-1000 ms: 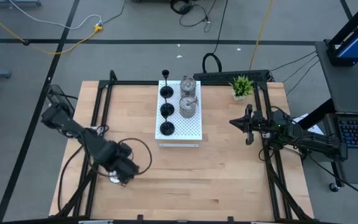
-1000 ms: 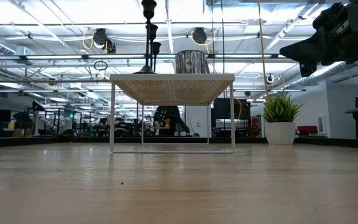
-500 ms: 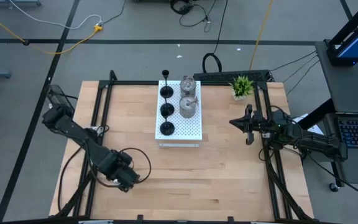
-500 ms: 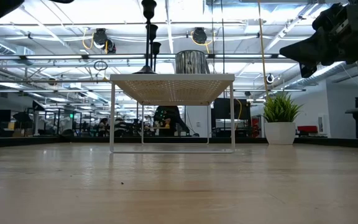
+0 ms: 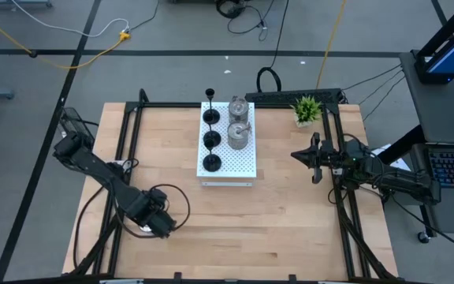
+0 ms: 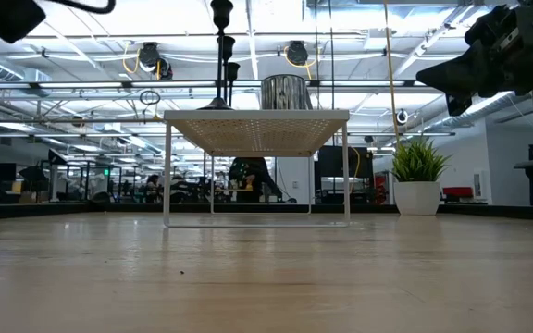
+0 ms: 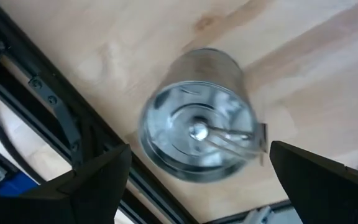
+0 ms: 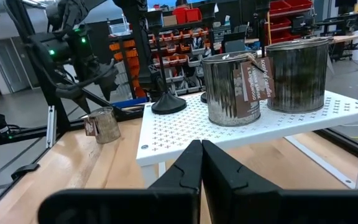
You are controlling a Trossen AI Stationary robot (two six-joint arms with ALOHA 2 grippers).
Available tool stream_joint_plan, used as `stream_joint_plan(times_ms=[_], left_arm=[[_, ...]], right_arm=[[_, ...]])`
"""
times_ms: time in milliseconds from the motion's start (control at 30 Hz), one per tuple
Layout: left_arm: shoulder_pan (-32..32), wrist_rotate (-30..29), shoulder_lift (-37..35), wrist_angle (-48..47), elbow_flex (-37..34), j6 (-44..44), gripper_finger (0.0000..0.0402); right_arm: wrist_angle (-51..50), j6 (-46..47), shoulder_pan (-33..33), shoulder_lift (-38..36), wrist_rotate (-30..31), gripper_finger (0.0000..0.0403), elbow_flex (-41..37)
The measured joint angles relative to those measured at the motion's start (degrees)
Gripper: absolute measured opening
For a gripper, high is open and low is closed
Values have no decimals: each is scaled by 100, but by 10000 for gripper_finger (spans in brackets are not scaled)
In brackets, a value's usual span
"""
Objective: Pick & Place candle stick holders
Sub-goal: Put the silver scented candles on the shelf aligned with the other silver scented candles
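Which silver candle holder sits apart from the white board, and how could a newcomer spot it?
On the wooden table, look to its left front edge, under the left gripper, whose fingers are spread. The silver candle holder stands alone on bare wood there, unlike the two silver holders on the white perforated board.

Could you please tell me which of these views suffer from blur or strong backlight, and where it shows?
Left wrist view: the silver holder on the table below is smeared and soft, its rim doubled. Low view: bright ceiling lights behind leave the black holders on the white board as dark silhouettes. Right wrist view: the near tool is soft, while the silver holders look crisp.
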Motion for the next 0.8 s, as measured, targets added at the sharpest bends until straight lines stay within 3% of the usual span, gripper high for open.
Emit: stream_joint_plan(times_ms=[500, 800], left_arm=[[-110, -4, 2, 741, -677, -204, 391], [-119, 107, -25, 714, -681, -272, 391]], right_arm=[[7, 133, 0, 2, -11, 0, 0], [85, 242, 0, 2, -5, 0, 0]])
